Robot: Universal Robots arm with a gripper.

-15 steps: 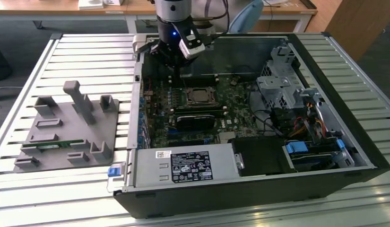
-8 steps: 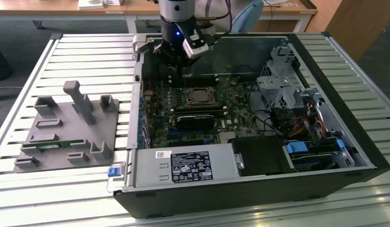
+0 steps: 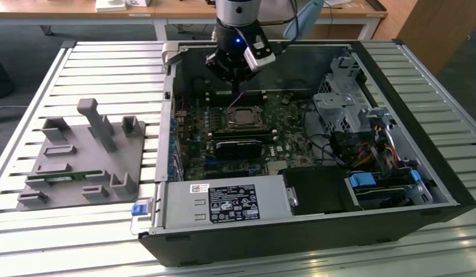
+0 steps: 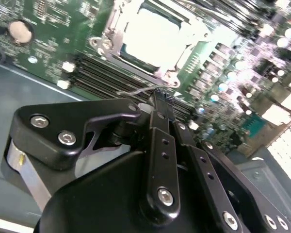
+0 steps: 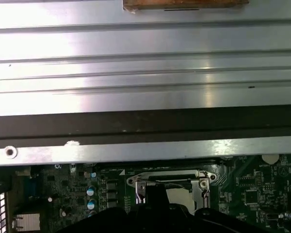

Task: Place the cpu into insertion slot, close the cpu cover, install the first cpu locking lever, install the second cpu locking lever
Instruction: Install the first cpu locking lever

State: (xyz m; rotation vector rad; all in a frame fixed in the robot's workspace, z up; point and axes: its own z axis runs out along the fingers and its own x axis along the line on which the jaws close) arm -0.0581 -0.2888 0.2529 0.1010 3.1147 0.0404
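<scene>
The hand (image 4: 161,97) is pinched shut beside the thin cpu locking lever (image 4: 136,91), which looks stiff and springy, best held near its tip.

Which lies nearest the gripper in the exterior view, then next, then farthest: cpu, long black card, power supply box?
1. cpu, right by the gripper.
2. long black card, just past the cpu.
3. power supply box, along the camera-side edge of the case.
</scene>
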